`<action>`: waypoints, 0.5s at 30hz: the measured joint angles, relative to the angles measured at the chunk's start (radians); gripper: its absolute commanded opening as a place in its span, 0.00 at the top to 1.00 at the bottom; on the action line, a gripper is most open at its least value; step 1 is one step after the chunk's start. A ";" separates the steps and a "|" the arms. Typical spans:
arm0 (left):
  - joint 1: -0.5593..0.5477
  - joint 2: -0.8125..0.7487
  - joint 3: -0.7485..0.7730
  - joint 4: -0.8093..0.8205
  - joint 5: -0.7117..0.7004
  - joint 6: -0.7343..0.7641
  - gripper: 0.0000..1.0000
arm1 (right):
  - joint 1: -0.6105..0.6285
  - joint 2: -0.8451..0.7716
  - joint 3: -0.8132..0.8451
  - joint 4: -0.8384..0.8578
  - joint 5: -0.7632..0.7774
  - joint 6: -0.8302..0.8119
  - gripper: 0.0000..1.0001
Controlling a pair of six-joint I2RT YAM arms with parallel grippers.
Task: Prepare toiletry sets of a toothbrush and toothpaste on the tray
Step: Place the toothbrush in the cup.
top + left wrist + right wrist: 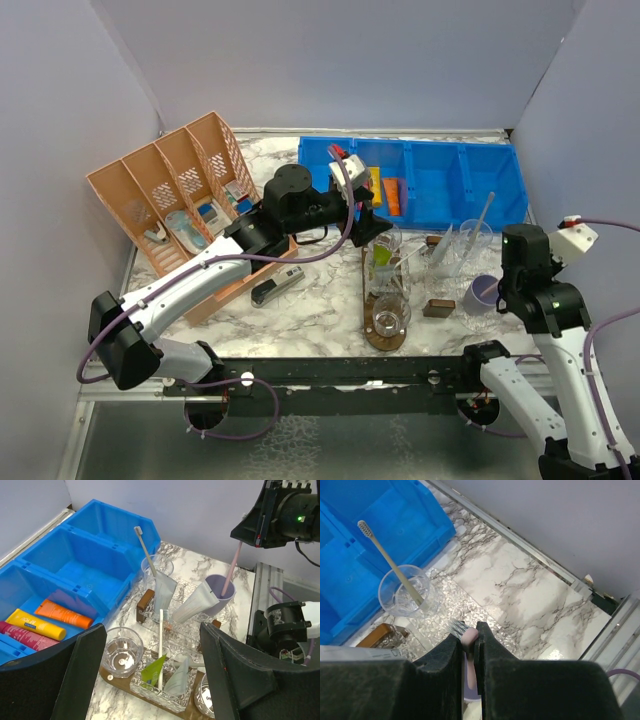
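At the far left an orange divided basket (pixel 160 205) sits on the desk (pixel 330 290), and the left arm reaches past it toward the middle. Just in front of the basket lies a small dark gadget (pixel 277 288); what it is I cannot tell.

The left claw (pixel 152 630) is spread wide with nothing in it. It hangs above the tray (pixel 380 343), the dark wooden board lying lengthways mid-desk. Seen from the claw's own camera, a clear tumbler (pixel 160 687) stands on the tray between the fingers. It holds a white toothbrush (pixel 160 630), a lime green tube (pixel 151 671) and a pale grey tube (pixel 177 676). An empty tumbler (pixel 121 652) stands just beside it on the tray, on the side toward the blue bin (pixel 440 185). That bin runs along the back and holds orange, yellow and magenta tubes.

Right of the tray, off it, two silvery tubes (pixel 162 592) lean in clear glassware. A round tumbler (pixel 407 592) there holds a beige toothbrush (pixel 390 562).

Farthest right, the right claw (pixel 470 642) is clamped on a pink toothbrush (pixel 231 570). The bristles point up and the lower end is inside a lilac cup (pixel 485 293) on the desk.
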 measured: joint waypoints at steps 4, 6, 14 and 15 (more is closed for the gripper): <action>0.000 0.000 -0.004 -0.001 -0.005 0.003 0.21 | 0.000 -0.002 -0.063 0.049 0.019 0.044 0.99; 0.000 0.000 -0.004 -0.001 -0.008 0.003 0.21 | 0.000 0.000 -0.088 0.059 0.032 0.080 0.99; 0.000 0.000 -0.005 -0.001 -0.022 0.007 0.21 | 0.000 0.019 -0.153 0.060 0.065 0.255 0.99; 0.000 0.000 -0.006 -0.001 -0.026 0.007 0.21 | 0.000 0.019 -0.167 0.060 0.065 0.274 0.99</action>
